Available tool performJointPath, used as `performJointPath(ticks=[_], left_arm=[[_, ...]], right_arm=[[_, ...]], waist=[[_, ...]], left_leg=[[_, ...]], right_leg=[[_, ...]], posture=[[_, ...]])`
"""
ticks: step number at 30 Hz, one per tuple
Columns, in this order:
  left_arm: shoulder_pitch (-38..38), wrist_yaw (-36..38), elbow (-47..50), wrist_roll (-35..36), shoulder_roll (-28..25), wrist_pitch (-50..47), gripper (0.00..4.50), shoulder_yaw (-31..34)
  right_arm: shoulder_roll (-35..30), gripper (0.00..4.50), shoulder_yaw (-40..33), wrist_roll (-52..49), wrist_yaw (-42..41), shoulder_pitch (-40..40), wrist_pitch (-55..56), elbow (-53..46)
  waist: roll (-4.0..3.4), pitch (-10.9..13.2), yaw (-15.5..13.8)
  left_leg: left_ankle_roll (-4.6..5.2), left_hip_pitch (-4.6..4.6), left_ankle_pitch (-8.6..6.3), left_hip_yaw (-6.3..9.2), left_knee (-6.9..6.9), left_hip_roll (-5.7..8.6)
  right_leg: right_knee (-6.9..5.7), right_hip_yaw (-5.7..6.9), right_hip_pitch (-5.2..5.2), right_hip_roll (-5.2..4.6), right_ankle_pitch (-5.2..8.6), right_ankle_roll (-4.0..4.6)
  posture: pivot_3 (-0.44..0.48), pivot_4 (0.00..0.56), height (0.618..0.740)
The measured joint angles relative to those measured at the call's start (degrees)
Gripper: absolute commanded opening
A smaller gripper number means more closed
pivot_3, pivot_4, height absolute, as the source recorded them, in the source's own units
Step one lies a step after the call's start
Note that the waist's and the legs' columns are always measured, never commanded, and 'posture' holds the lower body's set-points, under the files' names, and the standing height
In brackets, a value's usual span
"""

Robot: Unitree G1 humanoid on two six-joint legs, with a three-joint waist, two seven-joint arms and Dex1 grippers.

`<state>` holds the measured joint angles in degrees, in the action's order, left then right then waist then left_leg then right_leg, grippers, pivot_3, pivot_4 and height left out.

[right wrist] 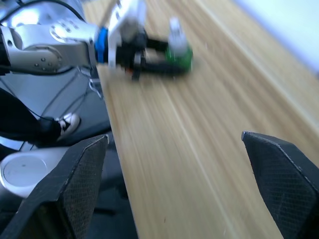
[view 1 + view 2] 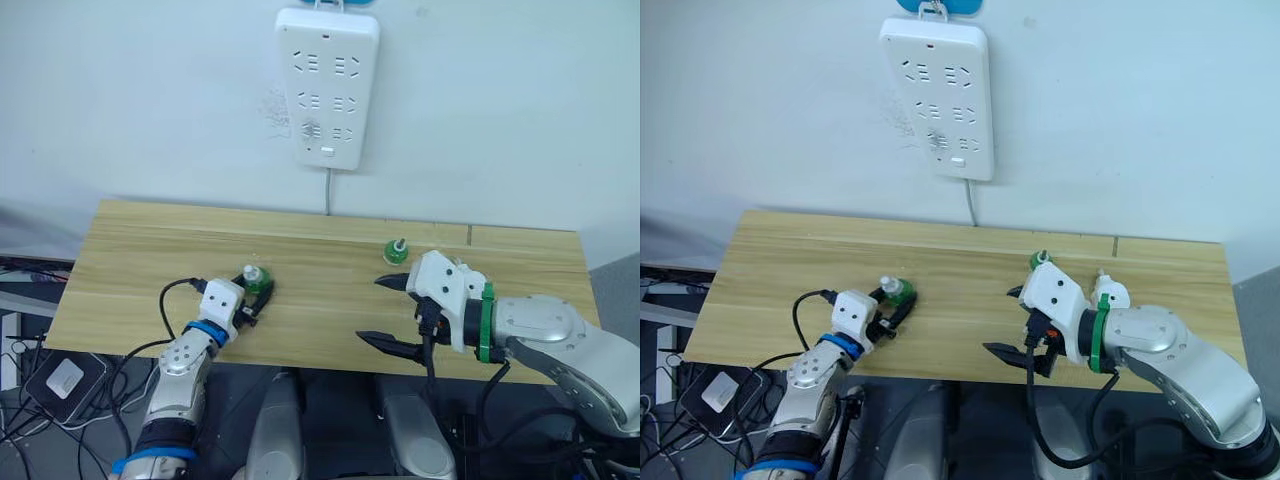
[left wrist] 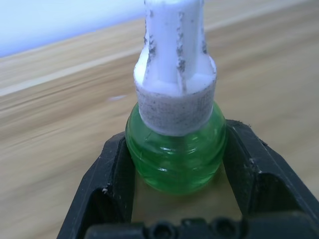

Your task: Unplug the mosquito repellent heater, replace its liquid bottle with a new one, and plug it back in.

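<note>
**A green bottle in the grip, and the heater on the table**

Nearest the robot, the left gripper (image 2: 252, 296) had its two black fingers (image 3: 107, 184) pressed against the sides of the tiny see-through green bottle with the small white screw cap (image 2: 255, 278). That was the new bottle. It stood upright on the long pale wooden table (image 2: 130, 260), about midway between the front and back edges on the left side.

The right gripper (image 2: 383, 312) hung over the front of the table on the right. Its fingers were spread wide apart and held nothing.

A little further back, just past the right gripper, stood the other tiny green bottle with the dark neck and wick (image 2: 396, 251). Nothing touched it.

Furthest away, the long white plastic power strip (image 2: 327, 85) hung on the white wall (image 2: 520, 110). Its sockets looked empty. I could see part of the small white heater on the table, just behind the right gripper.

What could go wrong? The bottle was round and smooth, and the fingers held it low, so it might slip or tip if lifted fast. The wide right gripper sat close to the old bottle, so a careless swing might knock it over.
</note>
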<state>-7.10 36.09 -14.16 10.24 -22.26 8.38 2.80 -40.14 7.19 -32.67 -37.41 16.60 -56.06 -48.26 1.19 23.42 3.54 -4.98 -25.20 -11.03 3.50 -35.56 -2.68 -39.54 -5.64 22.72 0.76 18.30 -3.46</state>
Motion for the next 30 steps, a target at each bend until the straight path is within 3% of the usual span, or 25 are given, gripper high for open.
performJointPath(ticks=[4,11,17,24,27,30], left_arm=[[-0.83,9.4,14.27,5.0,-6.83,-11.88,2.27,-3.75],[-11.41,24.82,21.77,11.4,-15.65,-28.06,2.27,-10.06],[-20.21,30.94,22.48,13.12,-16.84,-33.92,2.27,-12.31],[-22.99,32.23,22.34,12.44,-16.18,-34.1,2.27,-13.86],[-23.19,32.3,21.67,12.24,-15.72,-33.72,2.27,-13.86],[-23.22,32.39,20.32,12.12,-15.56,-32.6,2.27,-13.83]], right_arm=[[-1.36,4.5,-1.51,-0.04,-1.7,-0.37,3.74,2.4],[4.2,4.5,-1.45,-2.53,0.73,3.7,3.57,4.03],[10.25,4.5,4.54,0.24,4.98,8.9,3.67,8.35],[15.74,4.5,8.96,5.11,7.34,12.14,6.75,14.46],[16.48,3.89,9.92,6.29,6.89,12.24,8.32,16.11],[16.58,2.8,9.93,6.84,6.1,12.29,9.57,17.26]], waist=[[0.09,-0.79,0.21],[0.43,-3.03,1.71],[0.7,-5.01,3.14],[0.76,-6.26,4.09],[0.72,-6.81,4.28],[0.72,-7.32,4.4]], left_leg=[[-0.04,-0.55,0.03,0.04,-0.12,0.03],[-0.04,-0.72,0.03,0.2,-0.19,0.15],[-0.03,-0.71,0.03,0.25,-0.21,0.15],[-0.03,-0.72,0.04,0.31,-0.29,0.14],[-0.03,-0.72,0.04,0.31,-0.33,0.15],[-0.02,-0.71,0.05,0.31,-0.38,0.13]], right_leg=[[-0.13,0.06,0.57,-0.01,-0.05,-0.03],[-0.21,0.23,0.67,0.02,-0.21,0.26],[-0.34,0.28,0.67,0.02,-0.23,0.29],[-0.46,0.32,0.69,0.04,-0.24,0.31],[-0.49,0.32,0.69,0.03,-0.24,0.32],[-0.57,0.33,0.69,0.05,-0.26,0.34]], posture=[[-0.181,0.281,0.723],[-0.208,0.208,0.723],[-0.207,0.18,0.723],[-0.198,0.162,0.723],[-0.191,0.153,0.723],[-0.184,0.147,0.723]])
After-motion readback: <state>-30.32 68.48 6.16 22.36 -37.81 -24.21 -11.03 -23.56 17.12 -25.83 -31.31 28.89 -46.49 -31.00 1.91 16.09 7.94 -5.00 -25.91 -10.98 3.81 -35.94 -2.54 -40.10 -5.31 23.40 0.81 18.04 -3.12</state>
